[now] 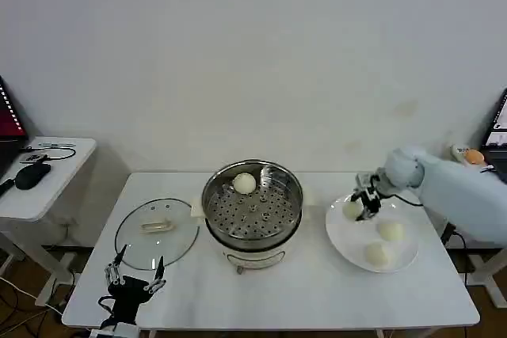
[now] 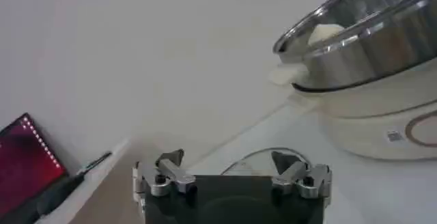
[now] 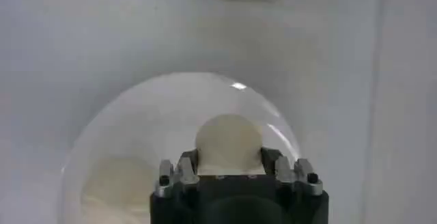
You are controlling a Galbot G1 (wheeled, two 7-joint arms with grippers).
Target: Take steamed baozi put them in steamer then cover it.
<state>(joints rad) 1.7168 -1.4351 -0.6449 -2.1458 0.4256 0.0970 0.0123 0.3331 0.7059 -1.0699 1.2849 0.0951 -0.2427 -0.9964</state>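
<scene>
Fingers of the right gripper (image 1: 364,206) are set apart around a round cream-white steamed bun (image 1: 352,210); the shiny steel steamer (image 1: 252,201) is left of it.

Lab: bare wall, white table (image 1: 317,290), laptop (image 1: 9,120).

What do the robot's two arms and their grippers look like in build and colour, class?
The right arm has a smooth pale blue-white shell with a rounded wrist joint. The right gripper and the left gripper both have black bodies, silver metal finger mounts with visible screws, and dark fingertips. Thin black cables run at the right wrist.
</scene>
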